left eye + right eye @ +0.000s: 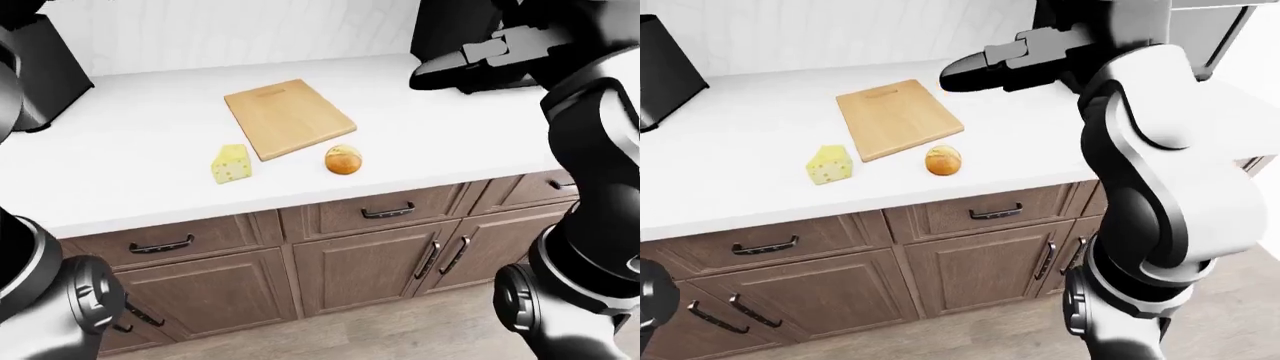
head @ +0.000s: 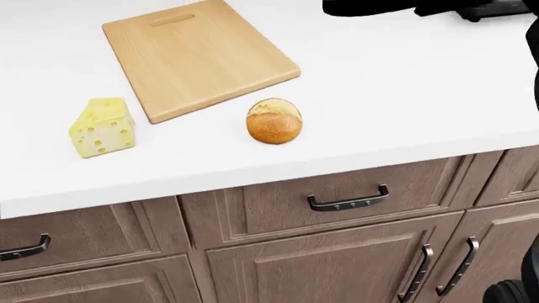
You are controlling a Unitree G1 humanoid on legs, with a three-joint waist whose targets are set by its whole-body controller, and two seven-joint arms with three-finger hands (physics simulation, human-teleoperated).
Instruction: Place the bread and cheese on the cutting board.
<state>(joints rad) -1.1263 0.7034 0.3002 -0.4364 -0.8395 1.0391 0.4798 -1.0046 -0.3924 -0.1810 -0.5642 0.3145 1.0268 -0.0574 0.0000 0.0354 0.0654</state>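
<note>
A wooden cutting board (image 2: 198, 57) lies on the white counter (image 2: 404, 95), bare. A yellow cheese wedge (image 2: 102, 126) stands on the counter just left of and below the board's lower corner. A round bread roll (image 2: 273, 121) sits on the counter just below the board's right edge. Neither touches the board. My right hand (image 1: 965, 73) hovers above the counter to the right of the board, fingers stretched out flat and empty, well above the bread. My left hand does not show; only parts of the left arm (image 1: 85, 304) are at the left edge of the left-eye view.
A black appliance (image 1: 665, 71) stands on the counter at the far left. Another dark appliance (image 1: 445, 26) stands by the wall behind my right hand. Brown drawers and cabinet doors with dark handles (image 2: 347, 202) run under the counter's edge.
</note>
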